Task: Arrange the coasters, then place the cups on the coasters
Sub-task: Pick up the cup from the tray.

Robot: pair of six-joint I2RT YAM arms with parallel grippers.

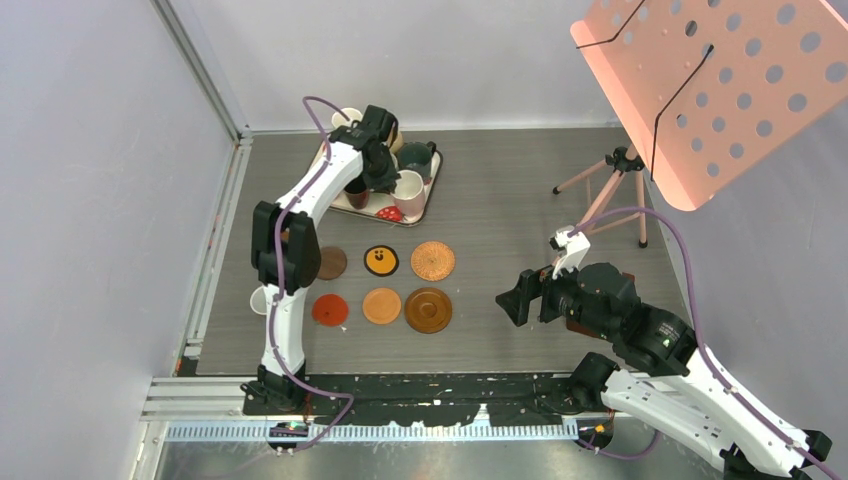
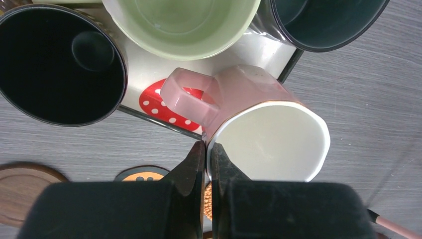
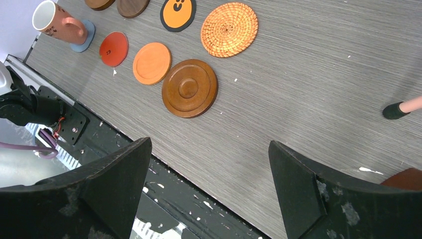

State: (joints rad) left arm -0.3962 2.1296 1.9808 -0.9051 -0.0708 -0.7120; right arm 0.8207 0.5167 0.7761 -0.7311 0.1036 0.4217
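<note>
Pink faceted cup (image 2: 259, 124), rim pinched in left hand (image 2: 208, 158).

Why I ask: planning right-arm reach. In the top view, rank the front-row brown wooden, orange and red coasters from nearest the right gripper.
1. Brown wooden coaster, row's right end, nearest the right gripper.
2. Orange coaster, middle.
3. Red coaster, left end.

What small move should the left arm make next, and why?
Probably lift straight up: the left gripper is shut on the rim of the pink ceramic mug, at the white tray edge, close beside a pale green mug.
</note>
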